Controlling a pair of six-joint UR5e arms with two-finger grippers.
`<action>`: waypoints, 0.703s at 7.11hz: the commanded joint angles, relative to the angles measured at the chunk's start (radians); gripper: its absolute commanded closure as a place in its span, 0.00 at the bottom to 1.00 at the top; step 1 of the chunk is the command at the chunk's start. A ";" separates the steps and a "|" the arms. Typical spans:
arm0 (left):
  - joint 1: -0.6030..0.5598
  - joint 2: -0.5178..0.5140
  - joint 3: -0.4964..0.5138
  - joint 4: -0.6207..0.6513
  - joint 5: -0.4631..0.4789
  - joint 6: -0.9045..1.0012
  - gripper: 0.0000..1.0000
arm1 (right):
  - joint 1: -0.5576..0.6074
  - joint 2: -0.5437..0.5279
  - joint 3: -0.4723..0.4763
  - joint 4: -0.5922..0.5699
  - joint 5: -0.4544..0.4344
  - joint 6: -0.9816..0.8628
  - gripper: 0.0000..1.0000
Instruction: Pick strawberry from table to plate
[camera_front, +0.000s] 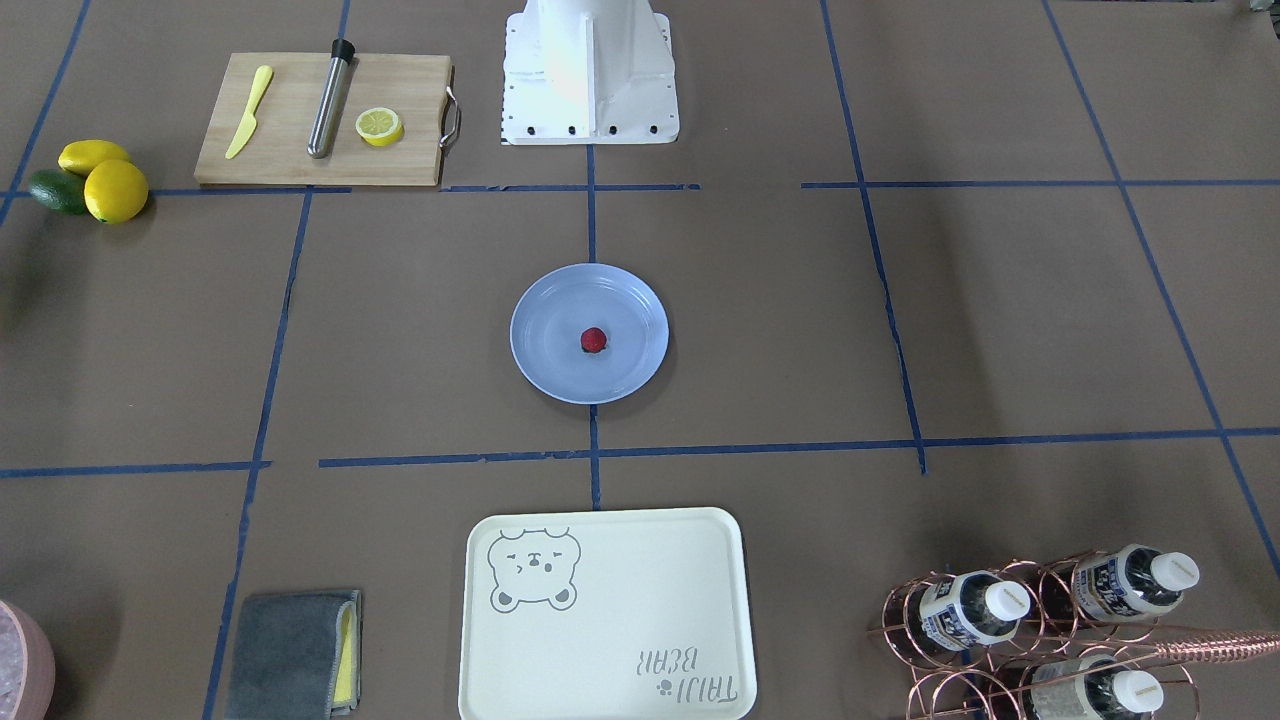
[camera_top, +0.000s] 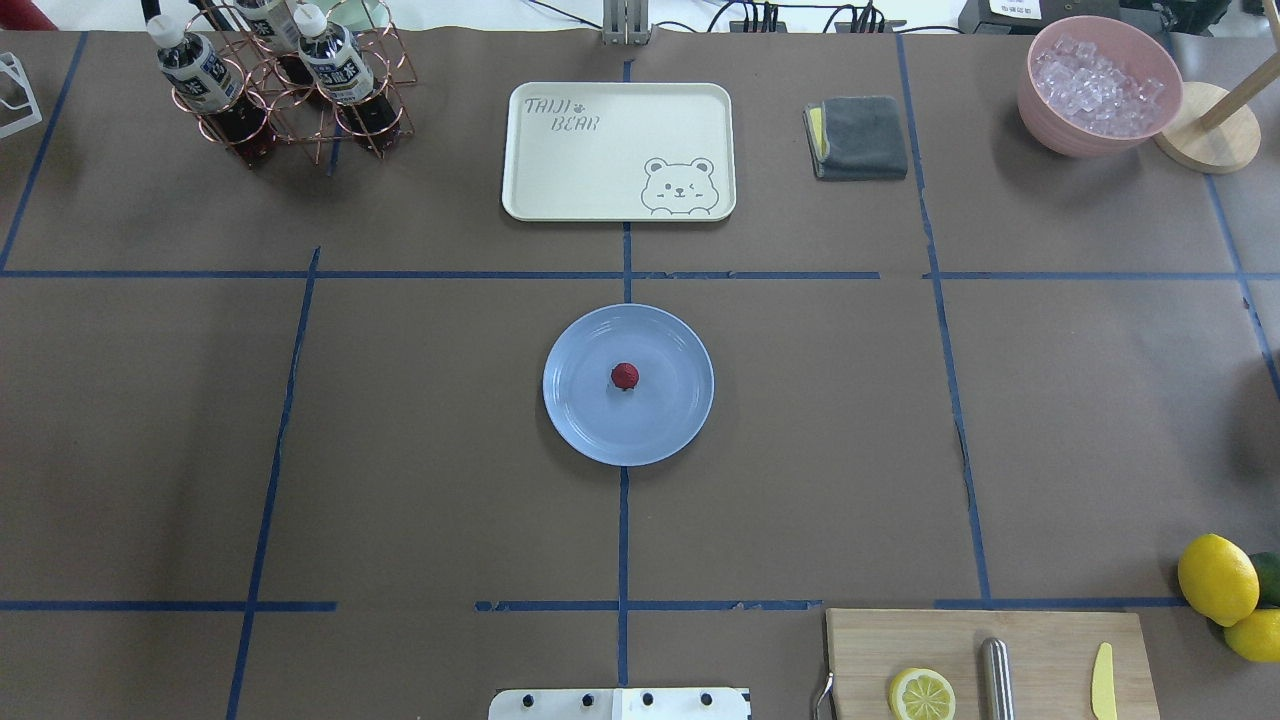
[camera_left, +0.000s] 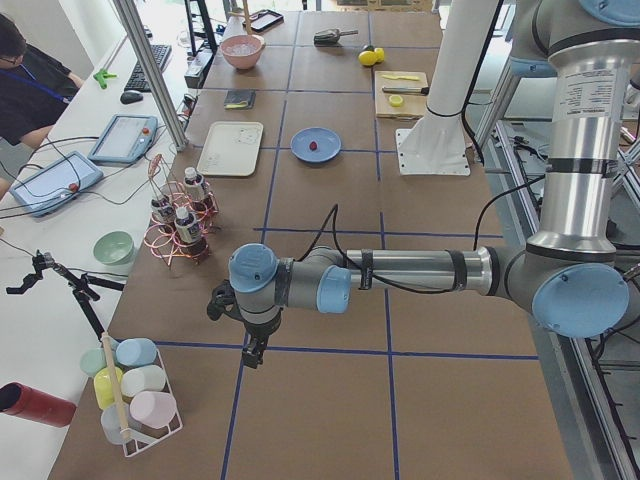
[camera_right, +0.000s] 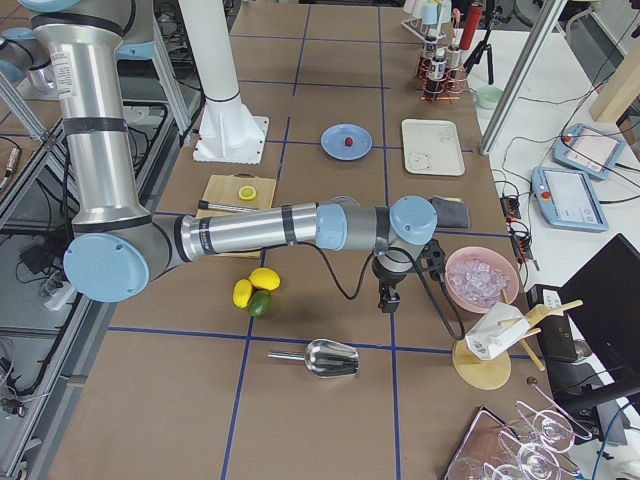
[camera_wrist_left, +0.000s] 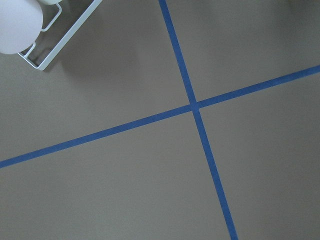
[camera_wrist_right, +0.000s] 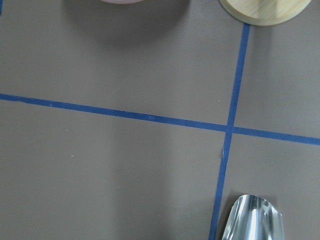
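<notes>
Far off at the left end of the table (camera_top: 450, 480), the left gripper (camera_left: 252, 352) hangs pointing down over bare paper. Whether its jaws are parted I cannot tell from this side. Next comes the copper wire rack (camera_top: 300, 125) of bottles (camera_top: 190, 70), their labels too small to read. Then the cream tray (camera_top: 590, 160), printed with a bear and what reads as "TAIJI BEAR". In the middle sits the blue plate (camera_top: 580, 425) with the strawberry (camera_top: 625, 375) resting at its centre. The job looks done to me, which would explain both arms being well clear. Past the grey cloth (camera_top: 862, 138), the pink bowl of ice (camera_top: 1060, 135) and the cutting board (camera_top: 1040, 655), the right gripper (camera_right: 387, 298) hangs likewise, near a metal scoop (camera_right: 325, 357), and I cannot judge its opening either.
</notes>
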 joint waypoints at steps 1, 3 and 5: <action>0.000 0.001 0.001 0.000 0.000 0.001 0.00 | 0.014 -0.091 -0.032 0.143 0.001 -0.012 0.00; 0.000 0.003 0.000 0.000 0.000 0.001 0.00 | 0.030 -0.189 -0.032 0.249 -0.009 -0.009 0.00; 0.000 0.005 0.003 -0.002 0.001 0.001 0.00 | 0.049 -0.194 -0.035 0.260 0.001 0.033 0.00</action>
